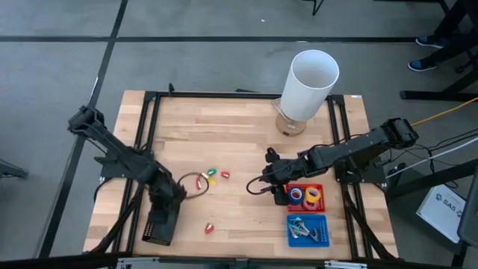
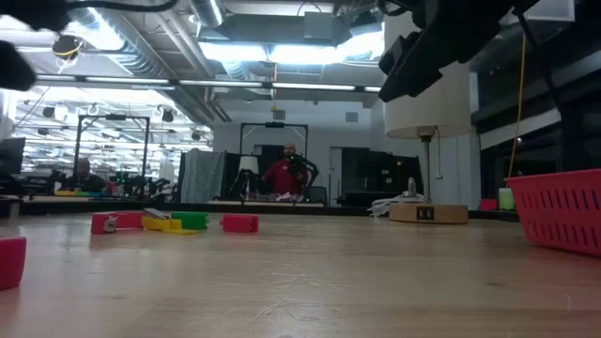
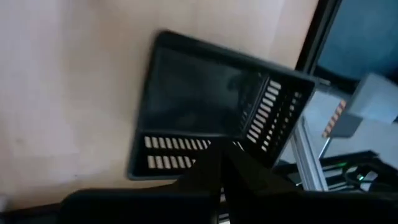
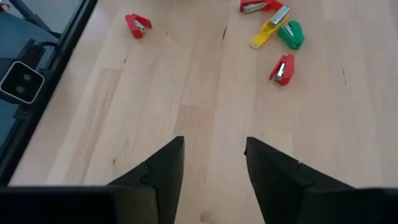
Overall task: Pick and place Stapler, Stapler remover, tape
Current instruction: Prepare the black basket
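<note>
Wooden tabletop (image 1: 239,149) carries a red tray (image 1: 317,187) holding tape (image 1: 305,196). Just beside that tray, the right pincer (image 1: 270,185) hovers open and empty. Staplers (image 1: 215,176) lie farther off; the left pincer (image 1: 169,208), closed, hangs beyond them.

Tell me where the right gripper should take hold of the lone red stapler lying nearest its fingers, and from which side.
Grip the red stapler across its narrow width, at mid-body, coming straight down from above. It lies flat on the table, apart from the green stapler and yellow stapler, so both long sides look free. The right gripper is open and empty; it would likely need to rotate to straddle the slanted body.
</note>
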